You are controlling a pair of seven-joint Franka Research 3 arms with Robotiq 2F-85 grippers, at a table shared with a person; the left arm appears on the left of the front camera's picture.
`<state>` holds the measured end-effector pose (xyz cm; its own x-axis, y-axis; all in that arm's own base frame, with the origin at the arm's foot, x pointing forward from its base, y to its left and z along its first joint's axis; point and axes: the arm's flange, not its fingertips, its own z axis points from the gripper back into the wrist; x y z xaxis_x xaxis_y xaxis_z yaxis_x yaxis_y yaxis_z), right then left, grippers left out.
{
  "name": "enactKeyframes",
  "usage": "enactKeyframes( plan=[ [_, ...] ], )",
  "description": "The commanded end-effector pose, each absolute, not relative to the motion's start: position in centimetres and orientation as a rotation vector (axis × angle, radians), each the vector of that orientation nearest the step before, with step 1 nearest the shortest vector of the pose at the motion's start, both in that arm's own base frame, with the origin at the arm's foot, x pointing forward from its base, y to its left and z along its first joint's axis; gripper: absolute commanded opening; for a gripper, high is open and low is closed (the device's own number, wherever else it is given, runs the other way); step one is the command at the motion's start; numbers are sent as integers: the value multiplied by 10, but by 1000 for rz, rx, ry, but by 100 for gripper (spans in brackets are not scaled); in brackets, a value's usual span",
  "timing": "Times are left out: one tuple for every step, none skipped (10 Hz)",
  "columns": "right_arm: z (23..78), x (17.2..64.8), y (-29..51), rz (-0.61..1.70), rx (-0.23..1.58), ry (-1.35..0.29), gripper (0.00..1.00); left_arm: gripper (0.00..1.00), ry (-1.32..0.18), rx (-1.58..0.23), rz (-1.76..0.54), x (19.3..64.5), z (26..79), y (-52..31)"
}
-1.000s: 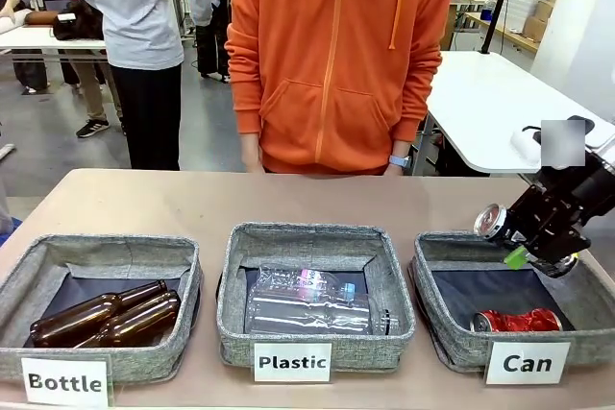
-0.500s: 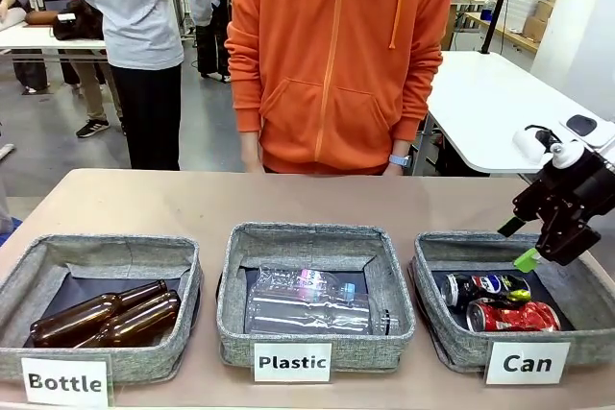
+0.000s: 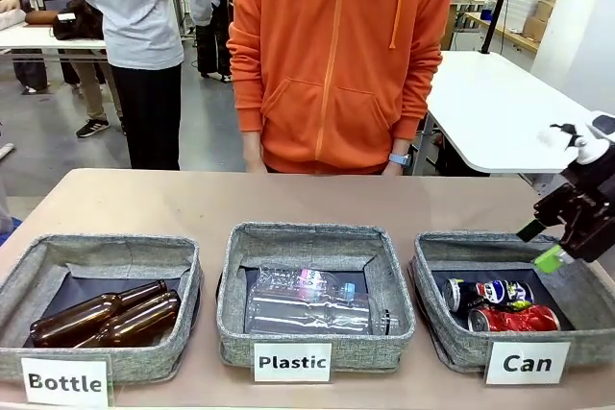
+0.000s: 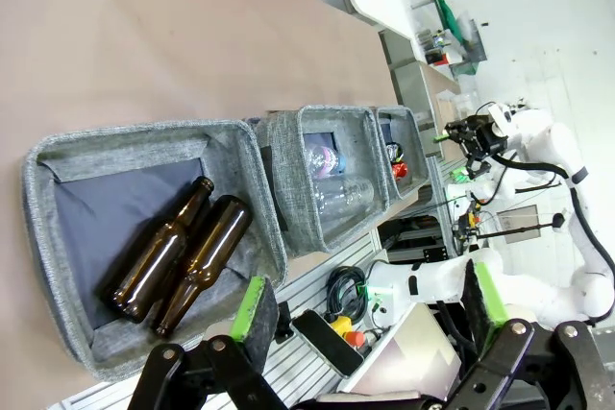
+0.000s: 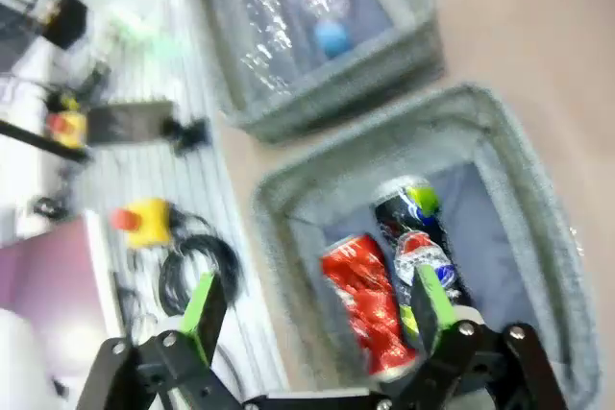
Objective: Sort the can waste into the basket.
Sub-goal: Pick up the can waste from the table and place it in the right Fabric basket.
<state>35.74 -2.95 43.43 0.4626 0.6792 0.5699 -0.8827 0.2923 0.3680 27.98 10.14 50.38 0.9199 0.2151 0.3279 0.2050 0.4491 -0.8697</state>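
Front view: my right gripper [image 3: 546, 245] hung wide open and empty above the grey woven "Can" basket [image 3: 442, 338] — inside lay the crushed red can [image 3: 514, 319] beside the dark blue-black printed can [image 3: 488, 292].

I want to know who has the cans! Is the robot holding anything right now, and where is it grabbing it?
Nothing is held. The right gripper is open above the Can basket, and both cans lie inside. The left gripper is open and empty too.
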Motion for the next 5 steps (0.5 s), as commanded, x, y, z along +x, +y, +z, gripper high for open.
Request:
enactKeyframes(
  plan=[
    [460, 359, -49, 679, 1091, -508, 100, 100, -428, -1130, 9, 280, 507, 101],
    [462, 359, -62, 527, 1287, -472, 100, 100, -428, -1130, 9, 280, 507, 101],
    [463, 365, -77, 308, 1458, -469, 100, 100, -428, -1130, 9, 280, 507, 101],
    [457, 377, -86, 151, 1505, -524, 100, 100, -428, -1130, 9, 280, 507, 101],
    [446, 395, -92, -4, 1533, -486, 100, 100, -428, -1130, 9, 280, 507, 101]
  ],
)
